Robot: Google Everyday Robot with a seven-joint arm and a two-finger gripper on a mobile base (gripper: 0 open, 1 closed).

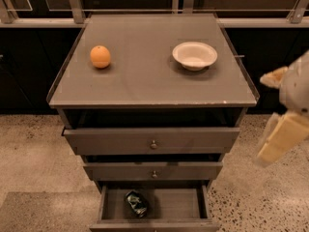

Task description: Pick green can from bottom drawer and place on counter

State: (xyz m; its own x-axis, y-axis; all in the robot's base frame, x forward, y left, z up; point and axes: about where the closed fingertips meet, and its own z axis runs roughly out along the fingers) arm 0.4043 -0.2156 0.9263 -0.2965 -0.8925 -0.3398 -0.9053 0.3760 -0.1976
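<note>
**0 of 2 steps done: the green can is not yet picked and the gripper stands off the cabinet.**

We locate the gripper (280, 139) right of the counter (145, 86), about level with the top drawer (152, 140). It does not carry the can, and it is set fully open. The green can (136, 203) lies below and well left of it, inside the open bottom drawer (169, 204). Pick and place both remain. Above-left of the gripper, 1 orange (100, 56) and 1 bowl (194, 55) leave bare counter between them. We judge the 2 upper drawers may crowd the descent.
</note>
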